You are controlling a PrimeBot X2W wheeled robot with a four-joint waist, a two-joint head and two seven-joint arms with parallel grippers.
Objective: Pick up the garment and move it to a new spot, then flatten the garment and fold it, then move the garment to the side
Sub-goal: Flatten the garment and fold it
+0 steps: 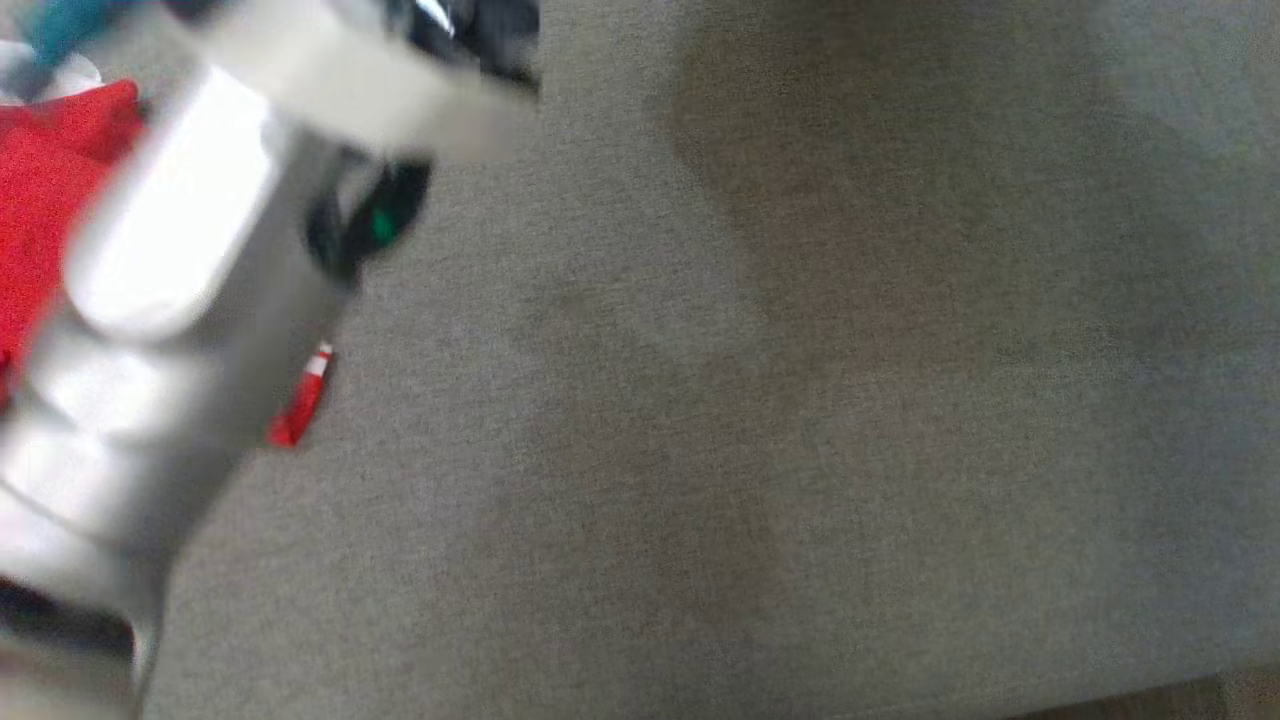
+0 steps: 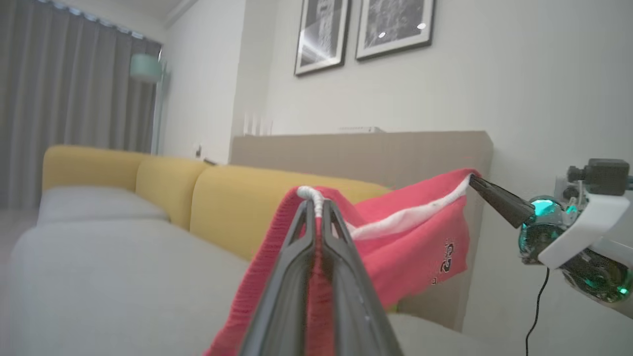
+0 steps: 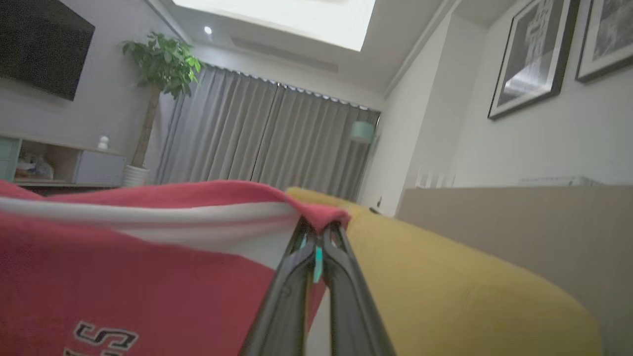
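Red garment (image 2: 415,242) is held in the air above the grey sofa seat (image 2: 99,277). Its white-striped edge hangs slack between both claws. The left gripper (image 2: 316,210) is clamped tight on one end, the right gripper (image 3: 319,232) on the other. The long axis runs claw to claw and the cloth drapes below. Neither arm is nearer, so laying it down likely needs both together.

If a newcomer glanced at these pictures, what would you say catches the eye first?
The red garment with its white stripe stands out first, held in the air between the left gripper and the right gripper, both with jaws shut on its edge. Behind it runs the sofa's yellow back, with two framed pictures on the wall above.
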